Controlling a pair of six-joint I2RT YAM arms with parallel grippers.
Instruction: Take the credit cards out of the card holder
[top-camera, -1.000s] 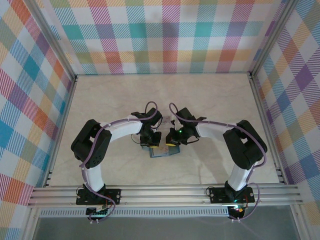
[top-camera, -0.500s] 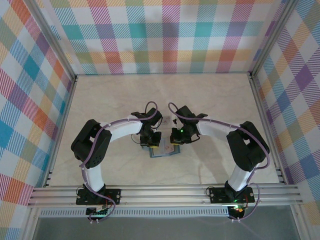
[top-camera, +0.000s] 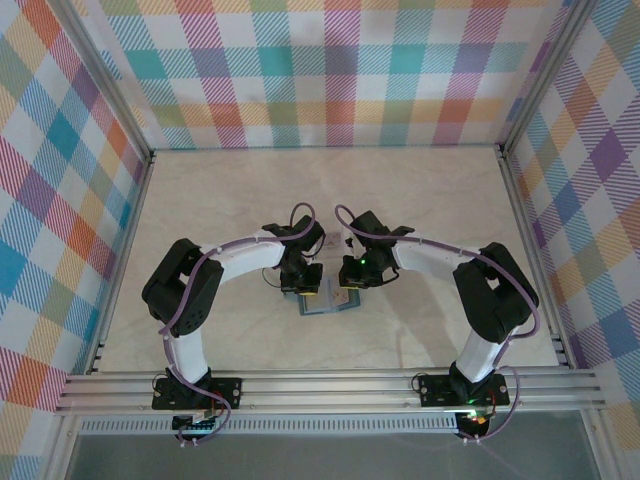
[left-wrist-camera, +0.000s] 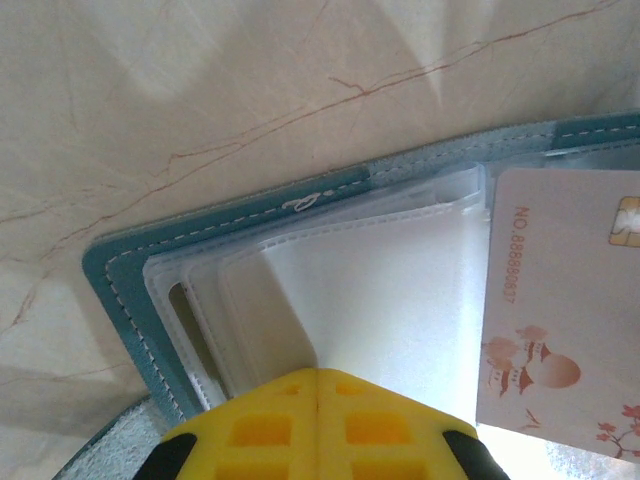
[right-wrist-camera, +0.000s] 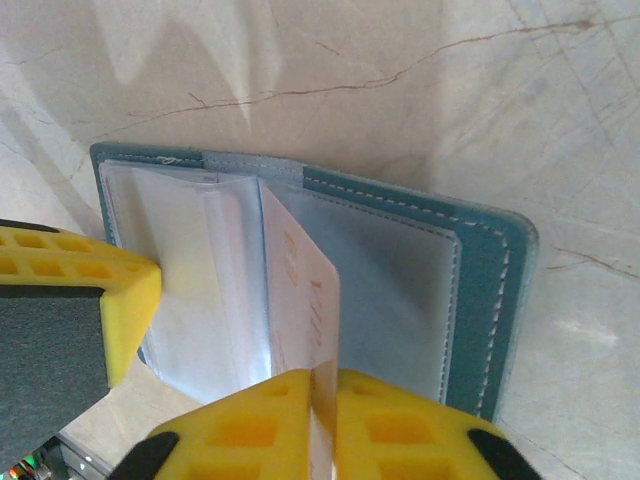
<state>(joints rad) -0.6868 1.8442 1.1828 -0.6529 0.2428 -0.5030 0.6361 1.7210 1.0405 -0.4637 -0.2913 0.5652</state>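
Card holder (top-camera: 326, 304): teal with white stitching, lying opened flat on the tabletop (top-camera: 430, 200), in the middle between the two arms.
Clear sleeves (left-wrist-camera: 400, 290): layered inside the card holder, spread over the side under the left gripper.
Left gripper (left-wrist-camera: 317, 425): fully closed, yellow fingertips pressed together, resting down on the clear sleeves; no telling whether a sleeve is pinched between them.
Credit card (right-wrist-camera: 300, 290): whitish with reddish print and a number line, standing on edge and tilted up from the card holder's middle fold; far end at the sleeves, unclear whether still inside a pocket.
Right gripper (right-wrist-camera: 322, 405): nearly closed, the near edge of the credit card between its yellow pads but not pinched, over the card holder.
Spacing: both grippers close together over the card holder, apart from each other.
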